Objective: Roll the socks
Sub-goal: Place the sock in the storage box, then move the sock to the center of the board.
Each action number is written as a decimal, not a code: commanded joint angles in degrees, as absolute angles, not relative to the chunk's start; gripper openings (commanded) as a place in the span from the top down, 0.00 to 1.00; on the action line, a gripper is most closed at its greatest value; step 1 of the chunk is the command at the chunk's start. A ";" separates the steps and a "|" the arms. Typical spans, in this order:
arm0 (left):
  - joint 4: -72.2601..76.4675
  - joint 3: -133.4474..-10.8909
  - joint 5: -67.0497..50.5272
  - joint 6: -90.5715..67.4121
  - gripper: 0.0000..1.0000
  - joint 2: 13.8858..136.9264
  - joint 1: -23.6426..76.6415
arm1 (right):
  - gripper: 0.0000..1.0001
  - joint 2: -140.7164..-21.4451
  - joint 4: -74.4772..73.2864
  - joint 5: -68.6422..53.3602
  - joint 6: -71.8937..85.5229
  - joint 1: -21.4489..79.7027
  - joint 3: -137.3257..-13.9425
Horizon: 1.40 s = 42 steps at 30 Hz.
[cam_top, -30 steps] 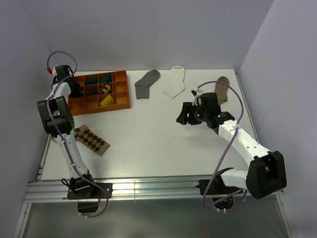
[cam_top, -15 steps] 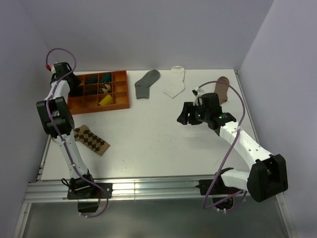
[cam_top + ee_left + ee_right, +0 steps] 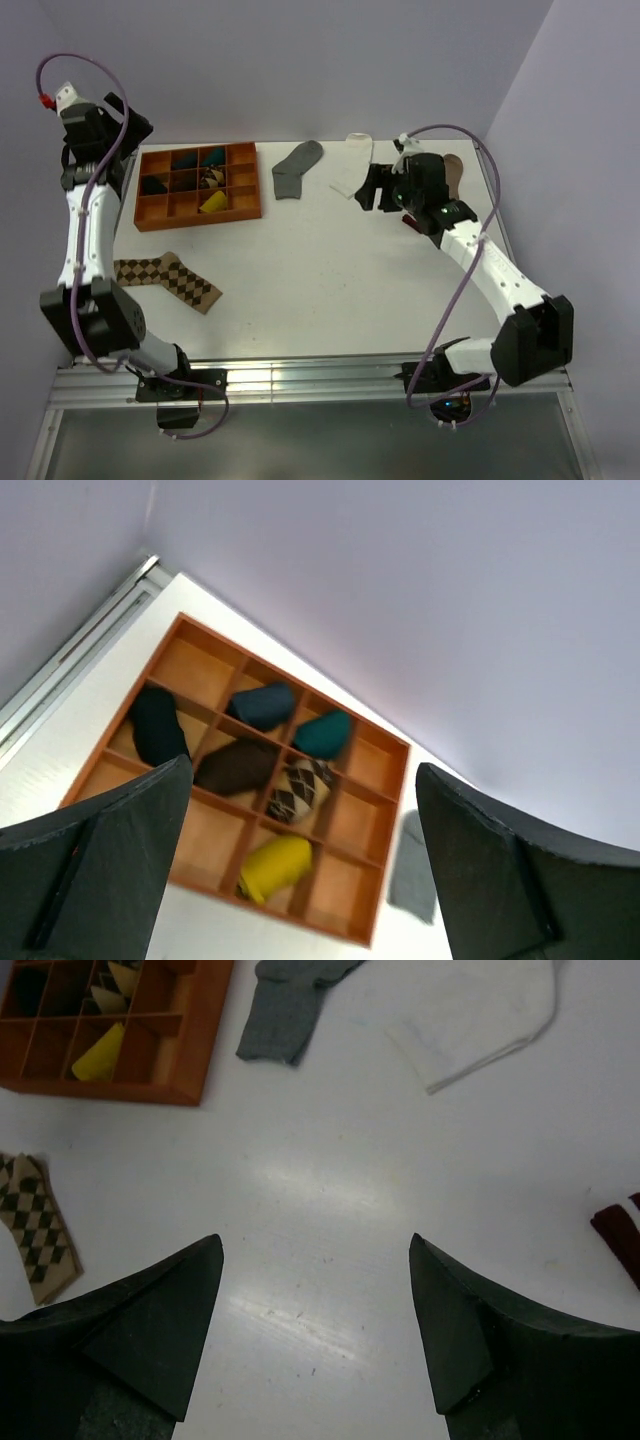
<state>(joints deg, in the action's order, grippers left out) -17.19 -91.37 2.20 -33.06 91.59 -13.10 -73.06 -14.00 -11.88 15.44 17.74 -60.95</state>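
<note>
The grey sock (image 3: 297,168) (image 3: 290,1000) (image 3: 412,870) lies flat at the table's back. Just right of it lies the white sock (image 3: 350,178) (image 3: 480,1010), also flat. The black sock (image 3: 150,186) (image 3: 158,725) sits bundled in a left compartment of the orange tray (image 3: 200,220) (image 3: 240,655) (image 3: 205,1030). My left gripper (image 3: 128,128) (image 3: 302,770) hangs open high above the tray's left end, holding nothing. My right gripper (image 3: 366,190) (image 3: 315,1245) is open and empty over bare table, at the near edge of the white sock.
Other rolled socks fill tray compartments: dark blue (image 3: 262,705), teal (image 3: 322,733), brown (image 3: 238,767), diamond-patterned (image 3: 300,788), yellow (image 3: 275,865). A flat diamond-patterned sock (image 3: 165,277) (image 3: 35,1225) lies front left. A brown sock with striped cuff (image 3: 455,170) (image 3: 620,1235) lies behind the right arm.
My left gripper opened and rose up and away from the tray's left compartments. My right gripper opened wider and moved toward the back, up to the white sock.
</note>
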 commanded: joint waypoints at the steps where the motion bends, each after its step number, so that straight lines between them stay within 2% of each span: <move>1: -15.91 -80.21 0.88 -34.10 0.00 81.06 -12.39 | 0.18 -80.49 -8.96 -9.14 15.91 17.31 -67.66; 5: -18.71 -70.94 2.71 -32.88 0.00 71.73 -11.61 | 0.18 -93.65 -11.86 -7.48 15.65 17.31 -77.85; 9: -22.06 -63.66 6.41 -29.90 0.01 64.36 -6.61 | 0.20 -103.78 -14.14 -5.72 14.50 17.23 -89.87; 15: -20.13 -50.91 8.70 -27.78 0.01 58.28 -1.41 | 0.22 -119.43 -19.94 -4.04 13.27 17.14 -106.22; 23: -19.51 -49.04 11.34 -27.25 0.02 57.57 1.76 | 0.23 -133.76 -25.66 -4.92 12.66 16.53 -118.91; 34: -19.25 -48.43 10.02 -27.60 0.02 57.74 2.55 | 0.23 -139.74 -26.19 -15.81 15.29 15.38 -117.86; 37: -18.99 -48.34 9.41 -27.68 0.02 57.57 2.55 | 0.24 -138.44 -25.14 -17.14 18.71 15.38 -114.18; 42: -18.63 -48.25 8.35 -27.95 0.03 57.31 2.55 | 0.24 -130.97 -18.64 -16.79 27.40 15.47 -97.32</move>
<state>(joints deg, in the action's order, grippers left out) -20.78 -48.07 9.56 -28.16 58.74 2.35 -134.47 -17.54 -15.27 20.32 15.22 -105.82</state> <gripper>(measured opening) 0.976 0.761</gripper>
